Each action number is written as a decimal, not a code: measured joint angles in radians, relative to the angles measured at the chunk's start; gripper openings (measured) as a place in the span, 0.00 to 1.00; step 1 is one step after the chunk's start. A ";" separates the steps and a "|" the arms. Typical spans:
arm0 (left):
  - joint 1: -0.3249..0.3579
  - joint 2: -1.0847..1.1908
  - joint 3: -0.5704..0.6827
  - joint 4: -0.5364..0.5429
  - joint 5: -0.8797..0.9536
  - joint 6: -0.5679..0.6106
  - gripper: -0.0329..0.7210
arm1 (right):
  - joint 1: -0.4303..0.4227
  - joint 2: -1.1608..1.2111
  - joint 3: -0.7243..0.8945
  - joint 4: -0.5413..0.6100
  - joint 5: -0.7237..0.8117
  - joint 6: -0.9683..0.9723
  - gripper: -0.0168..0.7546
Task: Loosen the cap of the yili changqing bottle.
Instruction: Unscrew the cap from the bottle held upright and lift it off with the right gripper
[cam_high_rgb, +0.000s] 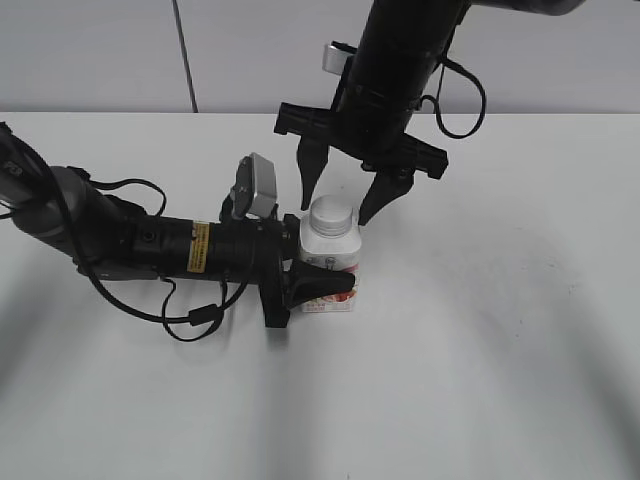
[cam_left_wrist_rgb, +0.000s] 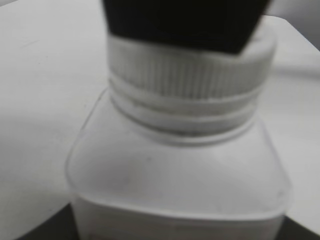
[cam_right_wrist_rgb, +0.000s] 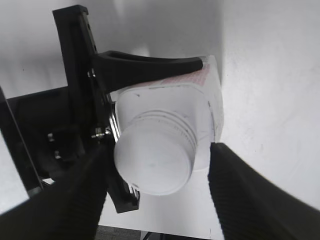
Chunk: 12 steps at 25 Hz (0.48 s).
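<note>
Right gripper (cam_high_rgb: 342, 205) spread wide, ribbed black fingers (cam_right_wrist_rgb: 250, 200) flanking ribbed white cap (cam_high_rgb: 332, 216), not touching. Left gripper (cam_high_rgb: 325, 270) clamps squarish white plastic bottle (cam_high_rgb: 330, 255) upright on matte white surface (cam_high_rgb: 500, 330), centre.

1. The yili changqing bottle (cam_high_rgb: 328, 262) stands upright on the white table. It is a small, white, squarish plastic bottle with rounded shoulders and a pink-red label on its lower front.
2. The cap (cam_high_rgb: 332, 215) sits on the bottle's wide neck. It is round, white and ribbed along its side (cam_left_wrist_rgb: 190, 75).
3. Seen from above, the cap's flat top (cam_right_wrist_rgb: 152, 159) is plain and unmarked.
</note>
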 joint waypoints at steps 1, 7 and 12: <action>0.000 0.000 0.000 0.000 0.000 0.000 0.53 | 0.000 0.003 0.000 0.005 0.000 -0.004 0.67; 0.000 0.000 0.000 0.000 0.000 0.000 0.53 | 0.000 0.024 -0.002 0.025 0.000 -0.025 0.67; 0.000 0.000 0.000 0.000 0.001 0.000 0.53 | 0.000 0.024 -0.002 0.023 0.003 -0.026 0.67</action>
